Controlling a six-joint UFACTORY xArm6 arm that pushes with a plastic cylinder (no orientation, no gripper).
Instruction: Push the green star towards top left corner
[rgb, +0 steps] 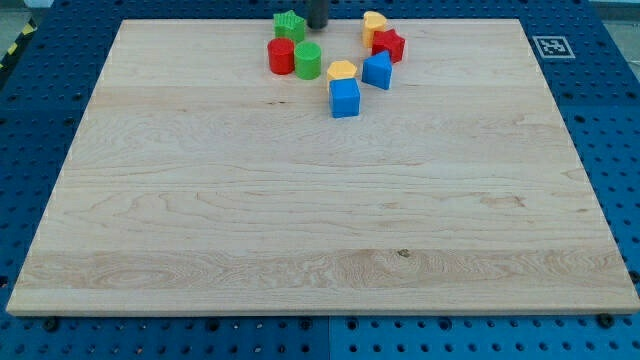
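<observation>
The green star (289, 25) lies near the top edge of the wooden board (300, 220), a little left of the middle. My tip (317, 27) comes down from the view's top just to the right of the green star, close to it; contact cannot be judged. A red cylinder (281, 56) and a green cylinder (308, 60) stand just below the star.
To the right lie a yellow block (342, 70) above a blue cube (345, 98), another blue block (378, 71), a red star (389, 45) and a yellow block (374, 22). A marker tag (552, 46) sits on the blue pegboard at the top right.
</observation>
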